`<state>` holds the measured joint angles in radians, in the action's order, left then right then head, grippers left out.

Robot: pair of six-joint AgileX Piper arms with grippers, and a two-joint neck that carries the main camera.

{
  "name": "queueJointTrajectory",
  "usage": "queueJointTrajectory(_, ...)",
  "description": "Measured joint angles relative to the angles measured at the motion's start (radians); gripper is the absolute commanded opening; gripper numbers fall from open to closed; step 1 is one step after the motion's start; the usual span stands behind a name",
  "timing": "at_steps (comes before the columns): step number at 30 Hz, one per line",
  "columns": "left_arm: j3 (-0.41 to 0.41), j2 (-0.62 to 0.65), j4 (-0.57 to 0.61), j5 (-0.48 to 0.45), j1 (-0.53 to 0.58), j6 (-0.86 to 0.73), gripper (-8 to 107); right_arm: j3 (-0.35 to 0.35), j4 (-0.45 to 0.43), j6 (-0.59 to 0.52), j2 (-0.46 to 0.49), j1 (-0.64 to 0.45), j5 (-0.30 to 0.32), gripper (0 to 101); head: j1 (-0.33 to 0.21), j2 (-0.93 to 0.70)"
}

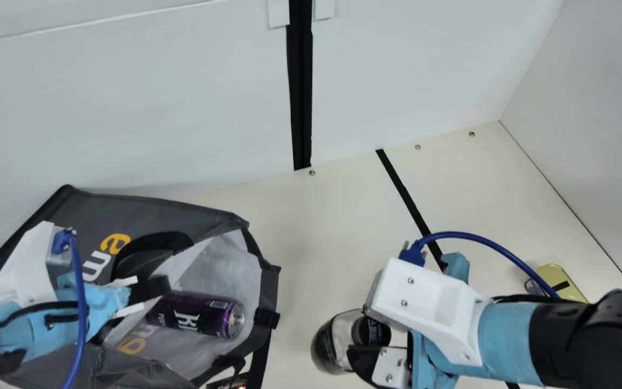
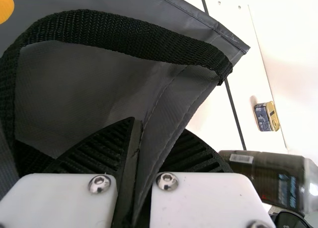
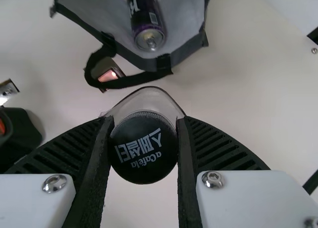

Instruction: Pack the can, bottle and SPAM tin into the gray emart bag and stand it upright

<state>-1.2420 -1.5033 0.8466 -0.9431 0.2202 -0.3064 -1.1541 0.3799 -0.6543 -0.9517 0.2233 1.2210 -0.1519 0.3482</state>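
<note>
Main view: left gripper [image 1: 142, 302] seemingly pinches bag edge [image 2: 171, 134]; right gripper [image 1: 367, 344], apart, holds bottle [image 1: 328, 346].

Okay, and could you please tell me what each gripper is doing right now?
Left gripper: closed on a fold of the gray bag.
Right gripper: closed on the bottle, at its black cap.

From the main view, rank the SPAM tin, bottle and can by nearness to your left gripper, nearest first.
1. Can: inside the bag, beside the left gripper.
2. Bottle: right of the bag, held by the right gripper.
3. SPAM tin: farthest right.
</note>
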Motion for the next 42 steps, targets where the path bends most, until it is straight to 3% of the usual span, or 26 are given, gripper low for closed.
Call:
queueJointTrajectory(13,0.000,0.000,0.000,0.000,0.000,0.000,-8,-0.033,0.151,-0.012,0.026,-0.042,0.000,0,0.000,0.000)
queueJointTrajectory(27,0.000,0.000,0.000,0.000,0.000,0.000,-8,-0.021,0.386,-0.159,-0.004,-0.198,-0.005,0,0.000,0.000)
queueJointTrajectory(42,0.000,0.000,0.000,0.000,0.000,0.000,-8,0.026,0.495,-0.264,-0.035,-0.280,-0.003,0,0.000,0.000)
